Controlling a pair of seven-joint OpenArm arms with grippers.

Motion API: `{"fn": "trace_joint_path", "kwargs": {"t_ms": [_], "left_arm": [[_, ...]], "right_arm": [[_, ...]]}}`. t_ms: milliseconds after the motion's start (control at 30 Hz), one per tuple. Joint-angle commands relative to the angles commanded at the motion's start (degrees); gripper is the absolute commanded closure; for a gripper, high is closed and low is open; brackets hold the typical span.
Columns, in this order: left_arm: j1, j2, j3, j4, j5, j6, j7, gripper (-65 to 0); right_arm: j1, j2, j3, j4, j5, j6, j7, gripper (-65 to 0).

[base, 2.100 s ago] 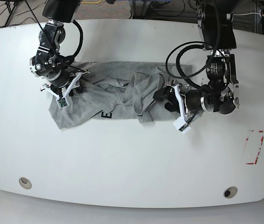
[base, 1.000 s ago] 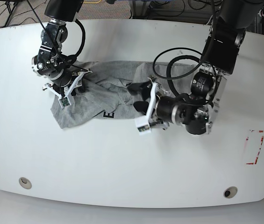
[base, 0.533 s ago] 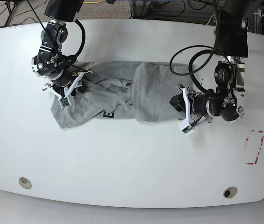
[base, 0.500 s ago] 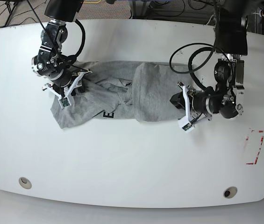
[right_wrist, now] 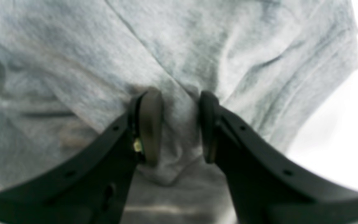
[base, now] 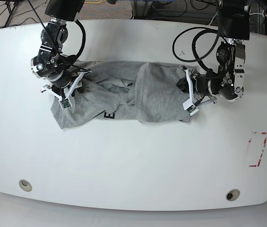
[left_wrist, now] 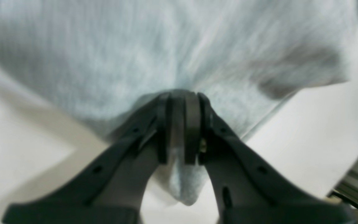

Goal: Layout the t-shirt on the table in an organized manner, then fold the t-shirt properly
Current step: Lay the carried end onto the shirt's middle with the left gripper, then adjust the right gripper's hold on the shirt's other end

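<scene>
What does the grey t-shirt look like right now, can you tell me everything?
The t-shirt is soft heather-grey cloth, lying crumpled and twisted across the white table, not yet flat. One black letter, an E, peeks out near its front edge. A flap is folded over its middle. The left tool is shut, pinching a fold at one end. The right tool presses on the other end, its jaws apart around a ridge of cloth.

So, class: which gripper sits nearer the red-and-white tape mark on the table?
Left. The left gripper grips the t-shirt at the end closer to the tape mark; the right gripper is at the shirt's far end, across the table.
</scene>
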Motion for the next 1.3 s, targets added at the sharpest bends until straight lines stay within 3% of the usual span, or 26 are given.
{"fn": "trace_joint_path", "kwargs": {"t_ms": [233, 367, 467, 567, 733, 933, 1133, 1300], "left_arm": [[-1.23, -0.7, -0.18, -8.62, 0.26, 0.0, -2.37, -4.9], [-1.67, -1.76, 0.09, -11.52, 0.18, 0.0, -2.81, -4.9], [-1.67, -1.85, 0.09, -11.6, 0.18, 0.0, -2.81, -4.9], [-1.85, -1.85, 0.0, -11.69, 0.35, 0.0, -2.81, -4.9], [-1.93, -2.37, 0.0, -11.69, 0.44, 0.0, -2.81, -4.9], [-1.93, -2.99, 0.09, -11.6, 0.44, 0.0, -2.81, -4.9], [-1.93, -2.99, 0.09, -11.6, 0.35, 0.0, -2.64, -4.9], [-1.85, -2.99, 0.09, -11.6, 0.35, 0.0, -2.64, -4.9]], "right_arm": [[1.67, -0.35, 2.2, 5.89, 8.88, 0.0, -7.56, -48.7], [3.78, 0.09, 9.49, 5.54, 17.58, 0.0, -12.31, -57.9], [5.63, 0.44, 16.18, 2.29, 24.26, 0.0, -15.82, -58.2], [7.47, 3.08, 22.07, -3.08, 30.68, 0.0, -18.99, -58.2], [8.0, 7.21, 25.85, -12.31, 37.36, 0.0, -19.6, -58.2], [7.74, 9.49, 26.11, -21.1, 41.67, 0.0, -19.43, -58.2], [6.59, 8.44, 25.41, -24.53, 41.58, 0.0, -18.29, -58.2], [6.07, 6.24, 21.54, -24.35, 41.67, 0.0, -17.85, -58.2]]}}
